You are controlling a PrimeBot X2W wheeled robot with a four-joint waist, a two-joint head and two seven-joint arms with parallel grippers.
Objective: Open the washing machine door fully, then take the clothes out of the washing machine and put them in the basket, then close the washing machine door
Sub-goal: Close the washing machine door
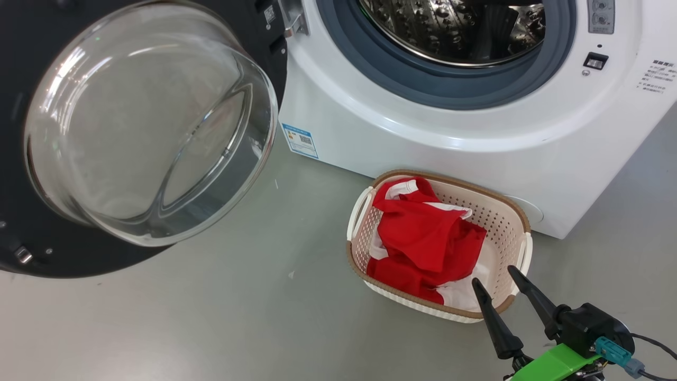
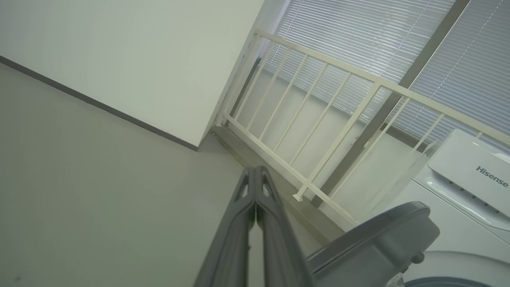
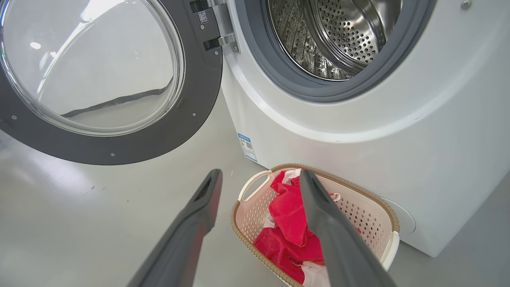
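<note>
Your right gripper (image 1: 492, 274) hangs released, fingers spread, over the near corner of the basket (image 1: 521, 211). The clothes (image 1: 423, 233) lie heaped in it just ahead of the tips, and nothing is held. Your left gripper (image 2: 255, 169) is clenched on nothing, with the door (image 1: 148, 127) edge just off to its right.

The door stands wide open, well off to the left of the right gripper. The drum (image 1: 460, 26), up ahead, looks bare where it can be seen, but its top is cut off, so check it before you close.

Closing looks like the step left. The door's rim is glossy, so closed fingers could skid off it. The basket sits against the washer (image 1: 423, 127) below the opening, and I cannot tell whether the swinging rim clears it.

The floor (image 1: 238, 317) is smooth pale grey, so a nudged basket would slide. Past the left fingertips are a plain wall (image 2: 139, 52), a cream railing (image 2: 338, 131) and blinds (image 2: 358, 32).
</note>
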